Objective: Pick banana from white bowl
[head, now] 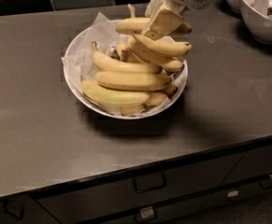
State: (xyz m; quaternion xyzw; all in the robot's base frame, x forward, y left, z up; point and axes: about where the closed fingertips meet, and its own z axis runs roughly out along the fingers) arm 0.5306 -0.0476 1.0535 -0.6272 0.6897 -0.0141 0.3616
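Observation:
The white bowl (68, 78), lined with crumpled white paper, sits at the middle of the dark counter and holds several yellow bananas. My gripper (151, 33) comes down from the top edge over the bowl's back right part. Its cream fingers (162, 21) are shut on one banana (171, 47), which has a dark tip pointing right. That banana hangs tilted just above the pile, over the bowl's right side. Another banana (132, 26) lies right below the fingers. The rest lie stacked in the bowl.
A smaller, deeper white bowl (265, 21) with reddish contents stands at the back right, with another partly seen behind it. A dark tiled wall runs behind the counter. Drawers with handles (149, 183) are below the counter's front edge.

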